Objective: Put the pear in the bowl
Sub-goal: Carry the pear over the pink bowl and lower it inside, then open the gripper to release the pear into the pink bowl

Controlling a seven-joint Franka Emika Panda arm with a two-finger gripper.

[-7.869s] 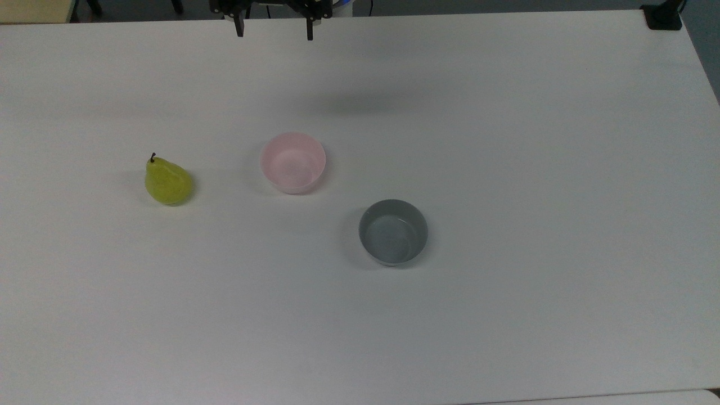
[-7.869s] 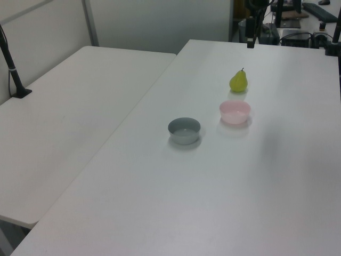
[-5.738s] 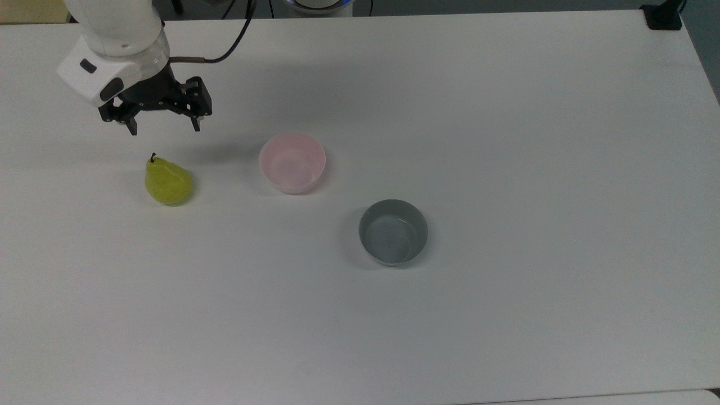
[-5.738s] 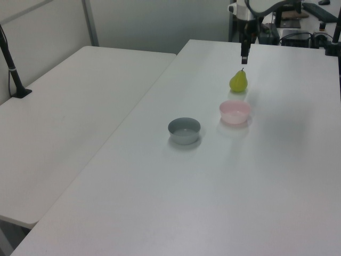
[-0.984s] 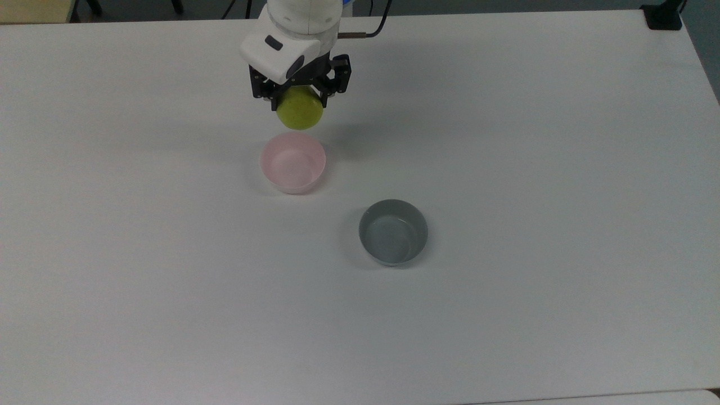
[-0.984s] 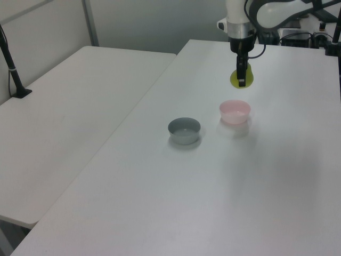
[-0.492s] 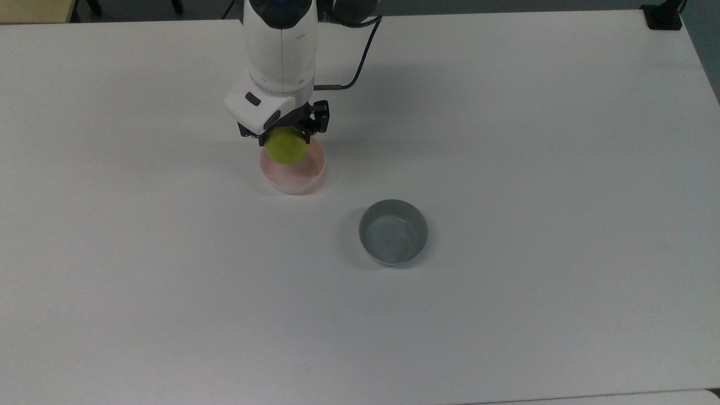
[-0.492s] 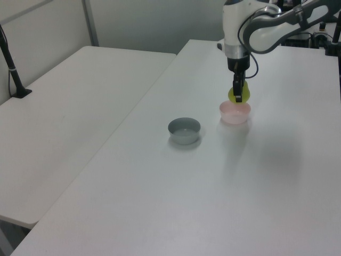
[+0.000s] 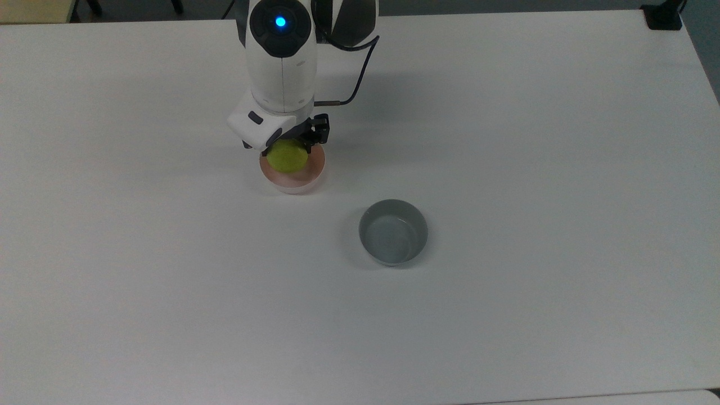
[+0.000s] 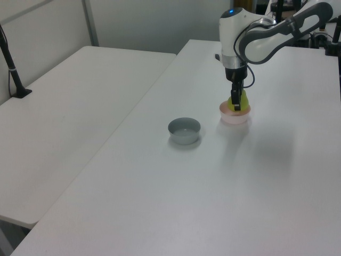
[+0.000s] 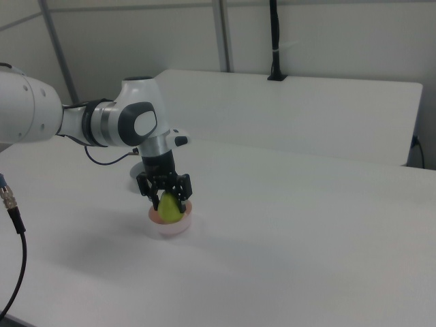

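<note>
The gripper (image 11: 165, 197) clamps the pear (image 11: 169, 206) across its wide belly, holding it low inside the pink bowl (image 9: 298, 181). Its glossy, tapering skin looks slippery; the wider belly likely gives a surer hold.

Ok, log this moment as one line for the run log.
phase: lowering | gripper: shut on pear | pear: partly inside pink bowl, not released | grey bowl: empty

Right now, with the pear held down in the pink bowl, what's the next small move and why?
Probably open the gripper and let go. The pear sits low inside the pink bowl, within its rim in the top view and the right view, with the fingers closed on it. Whether it touches the bottom cannot be told, so release gently, then lift straight up.
</note>
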